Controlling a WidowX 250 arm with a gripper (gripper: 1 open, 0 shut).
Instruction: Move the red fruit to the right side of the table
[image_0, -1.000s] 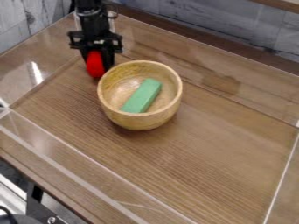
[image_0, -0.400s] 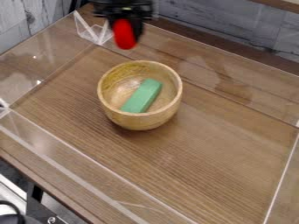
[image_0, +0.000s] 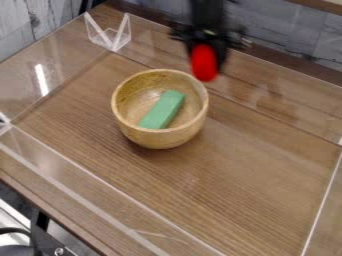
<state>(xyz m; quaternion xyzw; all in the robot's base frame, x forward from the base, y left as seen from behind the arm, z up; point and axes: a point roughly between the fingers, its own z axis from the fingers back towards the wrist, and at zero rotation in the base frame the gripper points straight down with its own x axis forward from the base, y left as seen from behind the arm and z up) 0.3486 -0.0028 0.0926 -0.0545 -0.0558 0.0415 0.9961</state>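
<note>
The red fruit (image_0: 205, 63) is a small glossy red piece hanging just above the table (image_0: 254, 170), behind and to the right of the wooden bowl. My gripper (image_0: 205, 52) points straight down and is shut on the red fruit, its black fingers clamped on the fruit's upper half. The fruit's green top is hidden by the fingers. The image of the arm is blurred from motion.
A wooden bowl (image_0: 160, 127) holding a green rectangular block (image_0: 163, 109) stands left of centre. Low clear acrylic walls (image_0: 325, 200) edge the tabletop, with a clear corner piece (image_0: 107, 32) at the back left. A grey wall runs behind.
The gripper has lifted the red fruit from the table left of the bowl and carried it to the right, past the back of the bowl.
</note>
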